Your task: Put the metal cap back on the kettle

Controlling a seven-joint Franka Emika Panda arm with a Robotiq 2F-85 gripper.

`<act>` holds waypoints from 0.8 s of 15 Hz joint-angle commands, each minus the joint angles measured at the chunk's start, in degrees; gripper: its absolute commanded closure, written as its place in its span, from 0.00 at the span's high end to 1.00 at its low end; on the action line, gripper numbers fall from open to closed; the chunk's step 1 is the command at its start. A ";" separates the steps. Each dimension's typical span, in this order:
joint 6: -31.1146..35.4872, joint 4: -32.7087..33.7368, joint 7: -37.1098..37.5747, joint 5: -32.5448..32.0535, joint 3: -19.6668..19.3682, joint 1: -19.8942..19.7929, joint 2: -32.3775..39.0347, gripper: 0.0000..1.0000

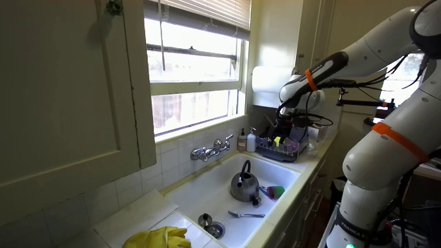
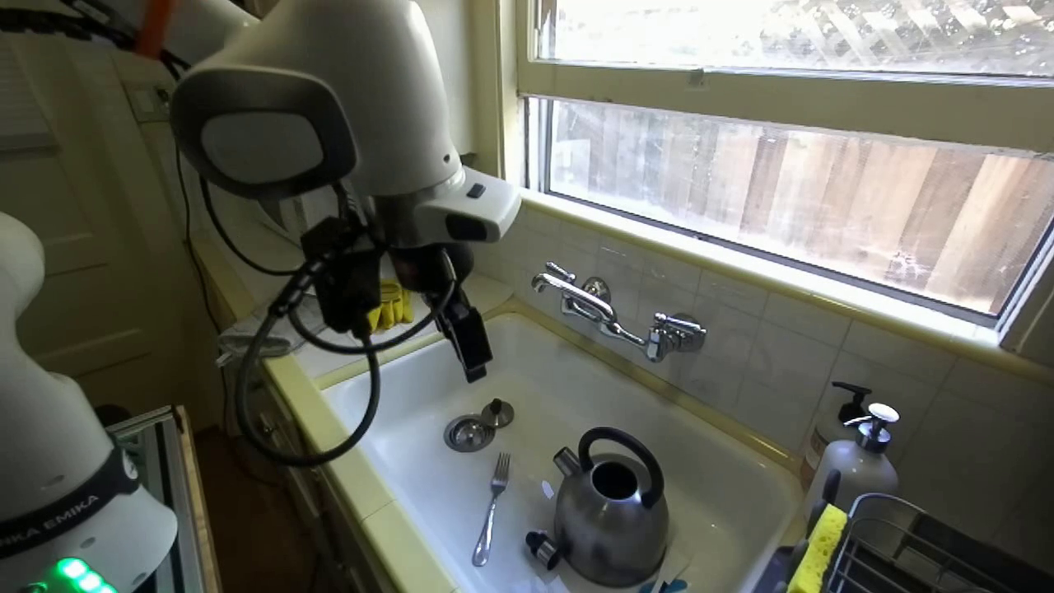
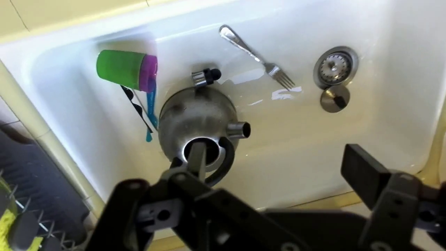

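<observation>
Fetching the metal cap (image 3: pixel 331 98) seems the step in hand: likely the knobbed one touching the drain (image 3: pixel 335 68). My end effector (image 3: pixel 278 163) hangs wide open, holding nothing. Uncovered kettle (image 3: pixel 197 116) stands in the sink (image 3: pixel 306 139), well apart from the drain. Next: I should descend beside the drain, pinch the knob (image 3: pixel 339 101).

Sink (image 3: pixel 379 118) beneath my tool (image 3: pixel 277 160)
Fork (image 3: pixel 269 66) between kettle (image 3: pixel 193 115) and drain (image 3: pixel 335 68), spout cap (image 3: pixel 205 76) just beside the kettle, lid (image 3: pixel 330 100) seemingly touching the drain.

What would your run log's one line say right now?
Gripper: open, empty | kettle: upright in sink, uncovered | metal lid: at drain's edge | small cap: beside kettle
</observation>
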 commanded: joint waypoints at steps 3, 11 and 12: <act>17.64 -2.20 3.44 11.31 -0.63 2.80 13.56 1.00; 22.44 2.97 -5.53 39.16 -2.21 11.52 30.32 1.00; 21.74 3.97 -6.70 41.75 -1.78 11.36 31.87 1.00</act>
